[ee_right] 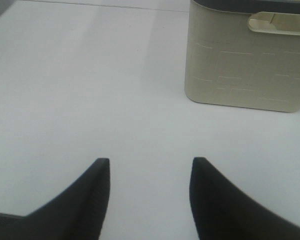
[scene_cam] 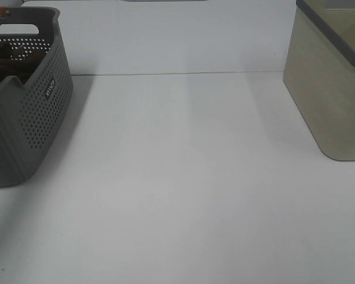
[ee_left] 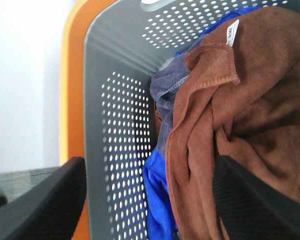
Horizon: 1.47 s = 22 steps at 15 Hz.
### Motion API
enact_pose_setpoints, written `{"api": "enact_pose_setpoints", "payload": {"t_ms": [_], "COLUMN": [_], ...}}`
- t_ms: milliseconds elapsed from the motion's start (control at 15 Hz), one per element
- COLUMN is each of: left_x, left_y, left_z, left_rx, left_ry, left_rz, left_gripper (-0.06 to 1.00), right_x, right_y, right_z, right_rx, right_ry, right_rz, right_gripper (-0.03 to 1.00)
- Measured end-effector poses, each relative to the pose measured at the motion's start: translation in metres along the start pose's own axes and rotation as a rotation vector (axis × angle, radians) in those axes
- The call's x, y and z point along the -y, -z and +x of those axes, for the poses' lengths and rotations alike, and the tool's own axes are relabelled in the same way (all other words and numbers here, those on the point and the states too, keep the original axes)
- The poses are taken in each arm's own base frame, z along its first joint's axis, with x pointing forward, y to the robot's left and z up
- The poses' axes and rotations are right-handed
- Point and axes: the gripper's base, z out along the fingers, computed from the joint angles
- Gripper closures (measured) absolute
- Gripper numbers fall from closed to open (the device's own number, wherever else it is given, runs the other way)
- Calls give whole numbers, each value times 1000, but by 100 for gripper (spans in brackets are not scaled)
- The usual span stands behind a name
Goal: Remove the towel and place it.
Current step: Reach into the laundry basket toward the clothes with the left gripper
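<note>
An open stretch of white bench (scene_cam: 183, 177) is seen between a grey perforated basket (scene_cam: 41, 118) at left and a beige bin (scene_cam: 331, 100) at right. The brown towel (ee_left: 240, 115) is heaped inside the basket beside a blue cloth (ee_left: 157, 200). The left end effector (ee_left: 149, 165) is spread wide at the basket wall, and the right end effector (ee_right: 150, 162) is released above the bench.
</note>
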Motion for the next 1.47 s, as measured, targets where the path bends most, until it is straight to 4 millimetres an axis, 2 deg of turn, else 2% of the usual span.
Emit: {"api": "enact_pose_setpoints", "payload": {"t_ms": [67, 133, 200, 267, 600, 800, 1267, 1467], "left_x": [4, 15, 20, 20, 36, 39, 41, 37], "left_y": [-15, -47, -61, -61, -101, -106, -107, -93], "left_z": [-5, -11, -12, -12, -23, -26, -21, -25], "left_rx": [-11, -40, -50, -50, 28, 63, 10, 32], "left_ry": [-31, -79, -88, -88, -110, -113, -93, -53], "left_rz": [3, 14, 19, 19, 25, 26, 52, 78], "left_gripper": [26, 26, 26, 26, 27, 30, 31, 31], "right_x": [0, 0, 0, 0, 0, 0, 0, 0], "right_y": [0, 0, 0, 0, 0, 0, 0, 0], "right_z": [0, 0, 0, 0, 0, 0, 0, 0], "right_rx": [0, 0, 0, 0, 0, 0, 0, 0], "right_ry": [0, 0, 0, 0, 0, 0, 0, 0], "right_rz": [0, 0, 0, 0, 0, 0, 0, 0], "right_gripper": [49, 49, 49, 49, 49, 49, 49, 49]}}
